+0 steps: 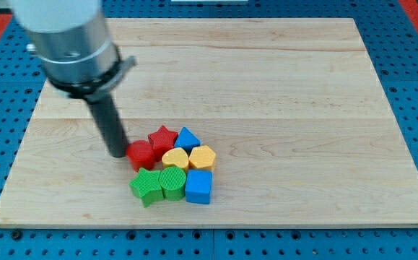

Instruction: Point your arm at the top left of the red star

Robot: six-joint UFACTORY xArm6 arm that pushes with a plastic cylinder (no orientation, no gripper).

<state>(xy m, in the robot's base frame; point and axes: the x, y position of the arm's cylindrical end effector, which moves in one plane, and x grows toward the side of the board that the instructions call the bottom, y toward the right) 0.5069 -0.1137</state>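
Observation:
The red star [163,137] lies on the wooden board [281,94], at the top of a tight cluster of blocks left of centre. My tip [118,154] stands just left of a red round block [141,154], touching or almost touching it. The tip is to the lower left of the red star, about a block's width away. The arm's grey body fills the view's top left.
Around the star: a blue triangular block [188,138] to its right, a yellow heart [175,158], a yellow hexagon [203,157], a green star [146,185], a green round block [172,180] and a blue cube [198,186] below.

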